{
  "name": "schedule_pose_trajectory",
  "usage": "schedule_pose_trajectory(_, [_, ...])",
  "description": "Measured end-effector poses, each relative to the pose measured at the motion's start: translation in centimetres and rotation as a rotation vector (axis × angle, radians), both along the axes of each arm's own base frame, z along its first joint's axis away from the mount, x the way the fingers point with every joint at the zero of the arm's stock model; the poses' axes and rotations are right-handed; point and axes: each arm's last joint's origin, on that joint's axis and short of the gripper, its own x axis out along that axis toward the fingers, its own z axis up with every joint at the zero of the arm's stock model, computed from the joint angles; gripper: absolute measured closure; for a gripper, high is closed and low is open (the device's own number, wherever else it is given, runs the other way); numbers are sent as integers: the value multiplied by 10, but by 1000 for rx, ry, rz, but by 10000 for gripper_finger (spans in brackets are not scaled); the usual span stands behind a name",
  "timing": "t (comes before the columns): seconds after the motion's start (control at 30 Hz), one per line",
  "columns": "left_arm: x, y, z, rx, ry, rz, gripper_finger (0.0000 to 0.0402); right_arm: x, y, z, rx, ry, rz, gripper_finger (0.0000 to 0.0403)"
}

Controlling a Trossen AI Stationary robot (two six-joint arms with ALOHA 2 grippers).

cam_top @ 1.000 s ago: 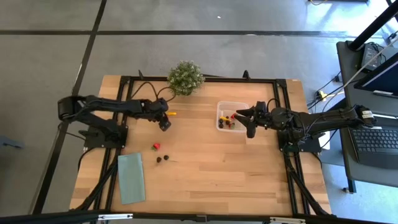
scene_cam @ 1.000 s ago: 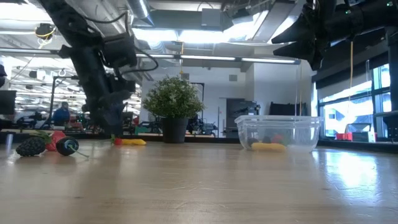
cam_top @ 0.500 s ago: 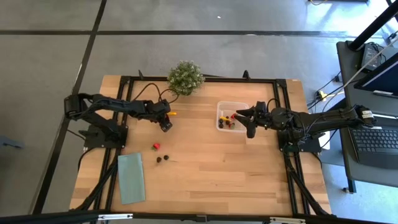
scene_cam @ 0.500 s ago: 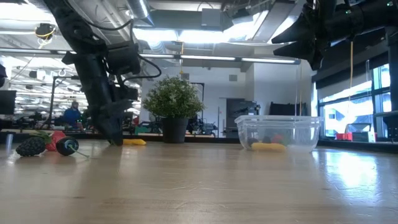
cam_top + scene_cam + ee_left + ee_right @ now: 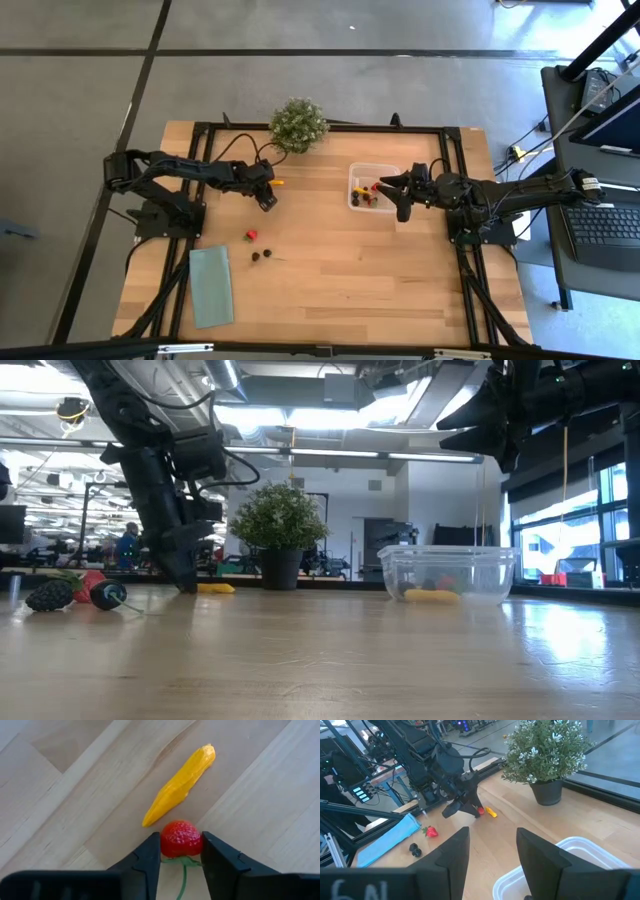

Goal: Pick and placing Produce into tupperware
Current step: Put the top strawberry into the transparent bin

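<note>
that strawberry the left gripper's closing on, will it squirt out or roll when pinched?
The strawberry is rounded and glossy, so it may slip forward as the left gripper pinches. The fingers sit at its widest part, which should help. It looks like light plastic, so any nudge could roll it toward the yellow piece.

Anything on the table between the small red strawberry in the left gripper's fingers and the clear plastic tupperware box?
Only the yellow-orange elongated piece, right beside the red strawberry. Past it, the high view shows bare wood up to the clear tupperware box.
</note>
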Motion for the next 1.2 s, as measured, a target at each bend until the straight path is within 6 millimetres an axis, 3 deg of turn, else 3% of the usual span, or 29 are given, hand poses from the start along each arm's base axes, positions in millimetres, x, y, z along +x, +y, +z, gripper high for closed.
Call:
schedule_pose_trajectory(0.3, [0,0,1,-6,10,1,292,0,0,0,3,-1,-1,238])
schedule_pose_trajectory(0.47, [9,1,14,-64,13,-16,293,0,0,0,3,-1,0,238])
schedule_pose_trajectory(0.77, [63,3,81,-68,-304,-169,291,0,0,0,3,-4,0,238])
schedule_pose_trajectory(0.97, [106,-1,120,-49,-568,-315,294,2,0,10,8,-110,0,238])
schedule_pose_trajectory(1.2, [170,-7,124,-14,-620,-431,292,2,0,19,-36,-190,5,238])
